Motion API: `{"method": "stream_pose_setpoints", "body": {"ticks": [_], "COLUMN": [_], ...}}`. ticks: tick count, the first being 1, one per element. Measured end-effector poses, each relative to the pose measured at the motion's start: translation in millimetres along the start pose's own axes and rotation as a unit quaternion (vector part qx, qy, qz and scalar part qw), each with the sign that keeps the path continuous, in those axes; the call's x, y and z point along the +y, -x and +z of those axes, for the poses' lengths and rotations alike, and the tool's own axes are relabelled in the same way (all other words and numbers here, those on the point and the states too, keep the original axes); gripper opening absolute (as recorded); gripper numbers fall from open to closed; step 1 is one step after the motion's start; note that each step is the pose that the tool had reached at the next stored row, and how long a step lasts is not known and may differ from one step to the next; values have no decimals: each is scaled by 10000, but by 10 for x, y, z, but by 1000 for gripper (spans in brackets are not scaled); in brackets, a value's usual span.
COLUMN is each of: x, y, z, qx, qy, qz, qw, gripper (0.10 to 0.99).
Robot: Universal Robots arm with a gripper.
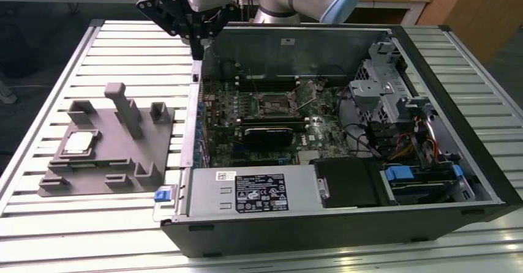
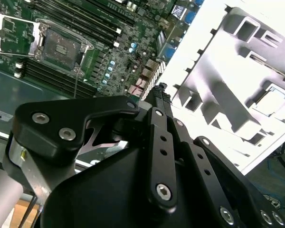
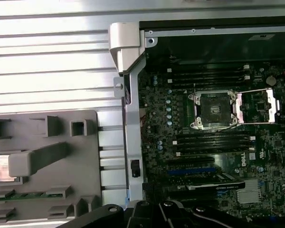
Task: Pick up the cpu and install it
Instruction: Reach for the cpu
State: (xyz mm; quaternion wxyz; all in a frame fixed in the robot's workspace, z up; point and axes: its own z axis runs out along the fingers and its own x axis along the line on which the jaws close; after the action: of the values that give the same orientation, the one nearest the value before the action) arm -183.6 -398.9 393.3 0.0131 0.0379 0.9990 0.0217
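The cpu point(image 1: 79, 141) is a small pale silver square lying in a recess of the grey fixture point(image 1: 110, 163), at the exterior view's left, beside the open computer case. Both wrist views show the cpu point(image 2: 270, 100) point(image 3: 2, 167) in its seat. The motherboard socket point(image 1: 274, 104) point(image 2: 61, 47) point(image 3: 213, 109) stands open with its metal frame folded aside. My gripper point(image 1: 198, 51) point(image 2: 159, 89) point(image 3: 154, 205) hangs high over the case's far corner nearest the fixture, fingers together and holding nothing, well apart from the cpu.
The case wall point(image 1: 195, 132) rises between fixture and motherboard. A black card point(image 1: 266, 135) sits just in front of the socket. The power supply point(image 1: 253, 190) and drive bays point(image 1: 392, 101) fill the case's near and right sides. The slatted table point(image 1: 122, 46) lies around them.
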Motion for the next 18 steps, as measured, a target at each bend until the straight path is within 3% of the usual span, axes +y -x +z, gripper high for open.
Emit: {"method": "stream_pose_setpoints", "body": {"ticks": [18], "x": [-22], "y": [-293], "z": [-7], "qx": [0], "qy": [0], "qz": [0], "qw": [10000], "gripper": [106]}}
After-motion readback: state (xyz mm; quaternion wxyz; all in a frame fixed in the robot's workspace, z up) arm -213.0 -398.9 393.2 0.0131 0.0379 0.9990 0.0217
